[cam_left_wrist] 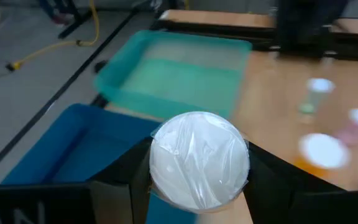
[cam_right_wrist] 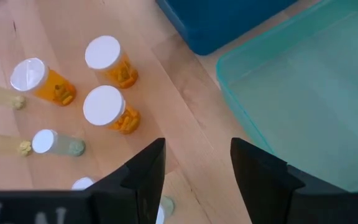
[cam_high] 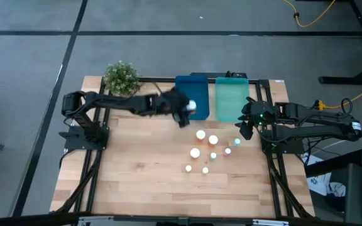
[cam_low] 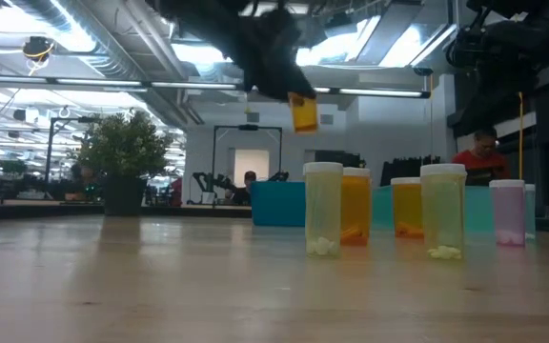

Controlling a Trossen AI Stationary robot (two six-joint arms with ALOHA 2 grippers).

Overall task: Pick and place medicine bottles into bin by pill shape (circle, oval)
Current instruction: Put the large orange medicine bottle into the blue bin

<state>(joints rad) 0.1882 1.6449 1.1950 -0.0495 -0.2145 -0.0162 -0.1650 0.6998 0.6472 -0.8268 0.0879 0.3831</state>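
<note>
My left gripper (cam_high: 185, 112) is shut on an amber bottle with a white cap (cam_left_wrist: 199, 158), held in the air at the near edge of the dark blue bin (cam_high: 190, 94). In the low view its amber body (cam_low: 304, 113) sticks out below the gripper. The teal bin (cam_high: 231, 97) stands right of the blue one. Several bottles (cam_high: 200, 134) stand upright on the table near the bins, amber (cam_right_wrist: 107, 109) and pale ones (cam_low: 323, 208). My right gripper (cam_right_wrist: 194, 168) is open and empty beside the teal bin's near right corner. My left gripper pinches the bottle between its two fingers, one on each side just under the white cap (cam_left_wrist: 160, 163). The fingers slant, nearer level than upright, and lie along the bottle. The bottle is lifted clear of the table, cap up, its amber lower end (cam_low: 304, 116) below the fingertips.
A small green potted plant (cam_high: 121, 76) stands at the table's far left, behind the left arm. The standing bottles cluster in the right half of the table (cam_high: 143, 163). People show in the room behind the table in the low view.
</note>
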